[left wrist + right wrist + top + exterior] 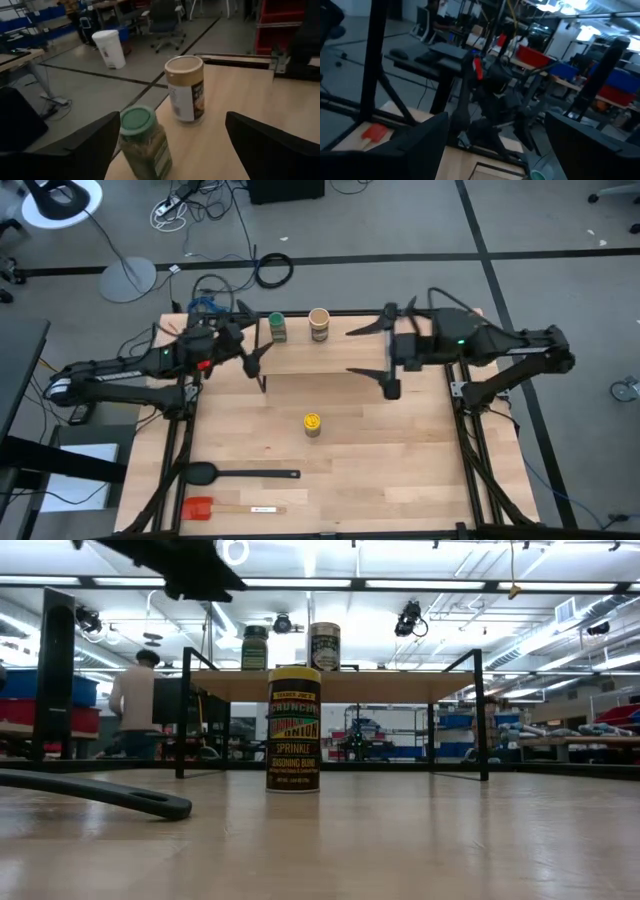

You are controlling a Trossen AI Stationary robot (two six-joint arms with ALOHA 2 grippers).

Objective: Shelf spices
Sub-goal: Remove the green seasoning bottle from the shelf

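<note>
At the shelf's left end, my left gripper (255,352) hovers with fingers spread wide, holding nothing, just beside the green-lidded cylindrical spice jar (277,326). That jar and the tan-topped cylindrical jar (319,323) stand on the low light-wood shelf (350,340). The yellow-lidded jar (313,423) waits on the wooden tabletop (400,450), well apart. Come in from the side and centre both fingers before closing. My right gripper (368,350) is also wide and empty. Shelf space to the right appears free, though the arm partly covers it.
</note>
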